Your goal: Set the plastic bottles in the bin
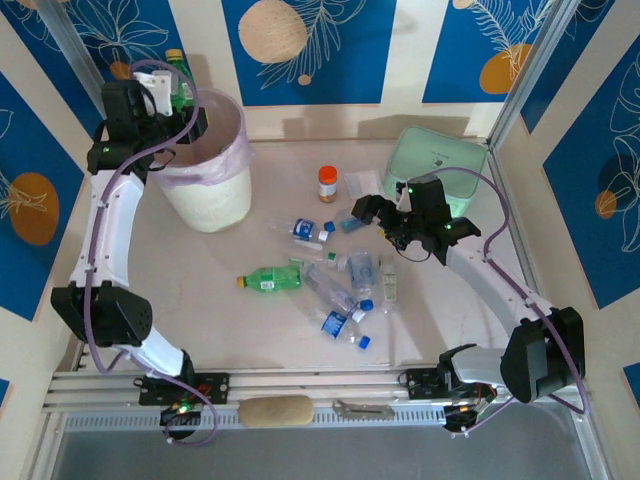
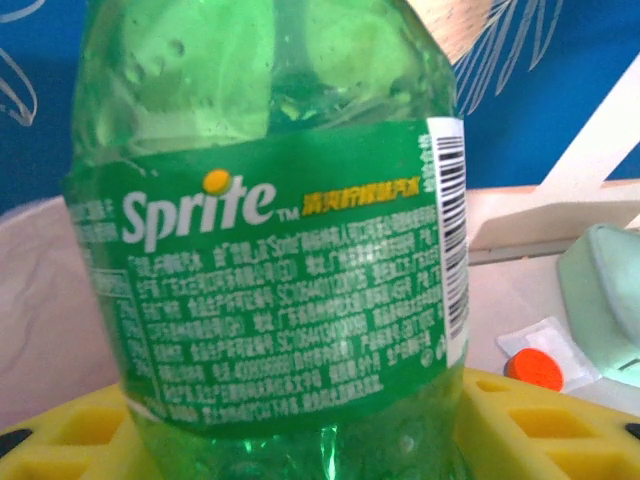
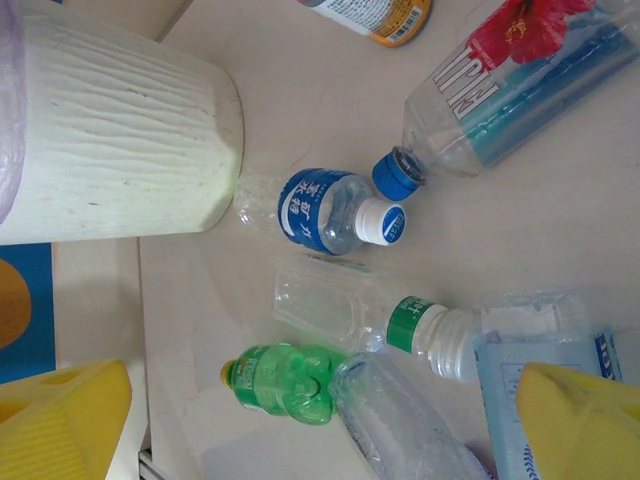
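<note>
- Evidently the left gripper [image 1: 170, 98] pinched the green Sprite bottle [image 2: 270, 260] upright at the far rim of the bin [image 1: 205, 205], not squarely over the opening. Released there, it could tip outside.
- Meanwhile the right gripper [image 1: 383, 224] hung spread wide over the loose bottles [image 1: 330, 285]. A crowded grab could scatter them.

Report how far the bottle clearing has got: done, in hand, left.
Done: unclear; inside the bin cannot be seen. In hand: the left claw grips a green Sprite bottle at its rim. Left: several bottles lie on the table near the open right claw.
</note>
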`<state>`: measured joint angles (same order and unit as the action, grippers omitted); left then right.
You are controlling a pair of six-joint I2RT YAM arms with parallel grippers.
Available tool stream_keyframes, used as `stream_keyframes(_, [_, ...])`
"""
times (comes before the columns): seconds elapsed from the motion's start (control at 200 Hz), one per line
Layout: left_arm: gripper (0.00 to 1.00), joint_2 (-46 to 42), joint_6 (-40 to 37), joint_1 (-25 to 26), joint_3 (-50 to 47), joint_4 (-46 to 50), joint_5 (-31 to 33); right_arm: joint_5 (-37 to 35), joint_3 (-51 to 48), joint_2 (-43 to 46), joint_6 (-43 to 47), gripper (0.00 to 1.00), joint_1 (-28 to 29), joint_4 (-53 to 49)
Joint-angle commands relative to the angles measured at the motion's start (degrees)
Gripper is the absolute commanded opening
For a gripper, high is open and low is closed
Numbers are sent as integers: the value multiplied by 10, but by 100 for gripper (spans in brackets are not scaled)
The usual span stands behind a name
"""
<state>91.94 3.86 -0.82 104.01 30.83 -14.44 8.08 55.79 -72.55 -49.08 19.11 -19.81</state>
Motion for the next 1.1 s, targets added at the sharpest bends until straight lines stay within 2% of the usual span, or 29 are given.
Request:
stream_keyframes(0.0, [57,15,-18,-16,14,20,12,-4,-2,12,2,99,0,-11])
stream_keyframes(0.485, [63,65,-15,-27,6,40,21,-18,-1,22,-4,99,-5,-13])
stream_keyframes(0.68, [71,68,-10,-28,5,40,20,-18,5,20,-6,99,-5,-14])
stream_keyframes(0.86, [84,66,-2,-27,6,39,14,-19,0,21,-10,99,-6,-11])
stream_keyframes(0.995, [90,59,8,-26,7,37,3,-19,-6,24,-10,99,-6,-8])
stream_keyframes(1.095, [98,47,17,-27,7,35,-5,-21,-8,24,-7,99,-7,-10])
